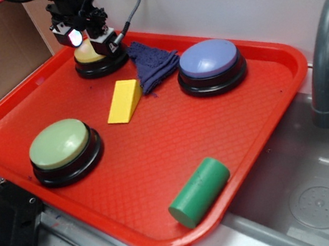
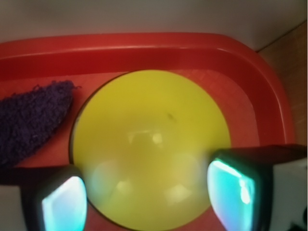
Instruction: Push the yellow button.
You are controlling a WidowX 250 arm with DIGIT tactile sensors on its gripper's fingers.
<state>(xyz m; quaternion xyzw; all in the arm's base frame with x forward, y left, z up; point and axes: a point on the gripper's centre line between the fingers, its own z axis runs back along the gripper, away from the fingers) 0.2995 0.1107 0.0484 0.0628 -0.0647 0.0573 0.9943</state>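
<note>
My tool (image 2: 151, 192) hangs wide open, holding nothing — its fingertips (image 2: 62, 204) straddle the yellow button (image 2: 149, 144) in the tray's (image 1: 157, 156) far corner, beside the purple cloth (image 2: 29, 120). I judge the press itself is in hand; next calls for a straight downward push onto the dome.

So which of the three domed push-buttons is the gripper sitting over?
The yellow domed button at the tray's back corner, under the gripper. The pale green button and blue-purple button sit apart from it.
</note>
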